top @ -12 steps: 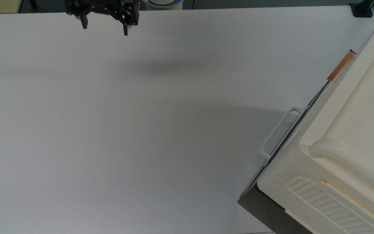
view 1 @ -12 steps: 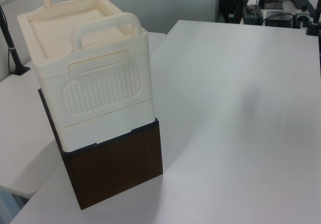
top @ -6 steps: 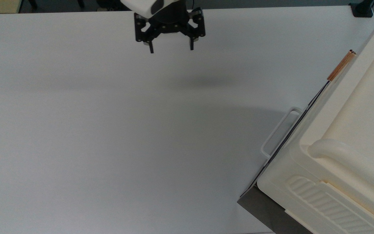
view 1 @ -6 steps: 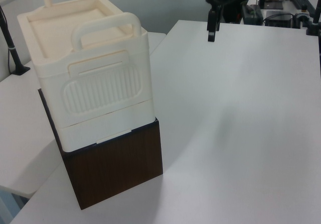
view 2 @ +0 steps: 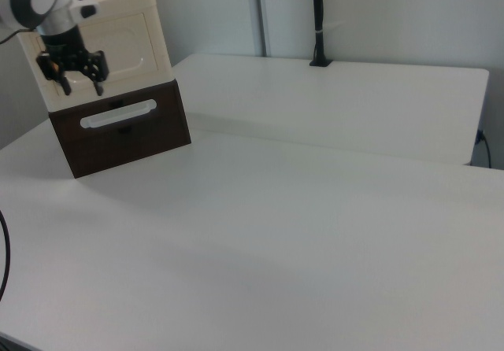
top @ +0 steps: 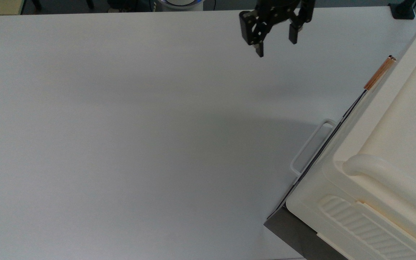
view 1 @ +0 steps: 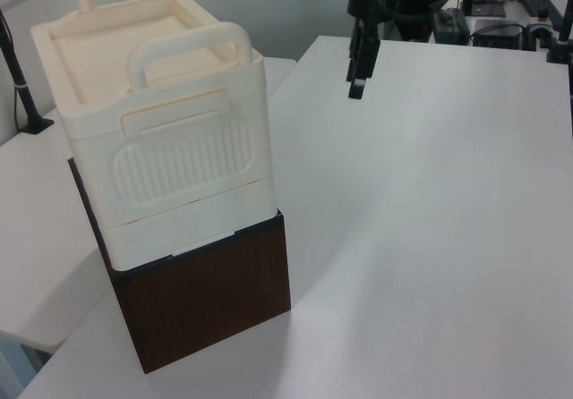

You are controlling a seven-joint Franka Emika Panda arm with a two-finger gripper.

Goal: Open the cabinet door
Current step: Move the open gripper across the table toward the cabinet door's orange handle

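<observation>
The cabinet door (view 2: 126, 42) is the cream-white front panel with a recessed inset, on the upper cream box in the right view; it looks closed. Its copper-orange bar handle (top: 379, 74) shows edge-on at the top view's right. My black gripper (top: 276, 47) hangs open with nothing between its fingers, above the table near the top view's upper edge, left of the copper handle and apart from it. In the right view the gripper (view 2: 81, 89) stands in front of the door's left side. In the left view the gripper (view 1: 356, 81) hovers over the far table, right of the cabinet.
The cream box (view 1: 161, 122) sits on a dark brown drawer unit (view 1: 210, 296) with a white loop handle (top: 311, 146). A ribbed cream panel (view 1: 179, 162) faces the left view's camera. The white table (top: 139, 137) stretches wide to the top view's left. A black pole (view 2: 316, 20) stands at the far edge.
My gripper has swept along the far table edge from the top view's upper left toward the right, nearing the copper handle. It stays open. The cabinet has not moved.
</observation>
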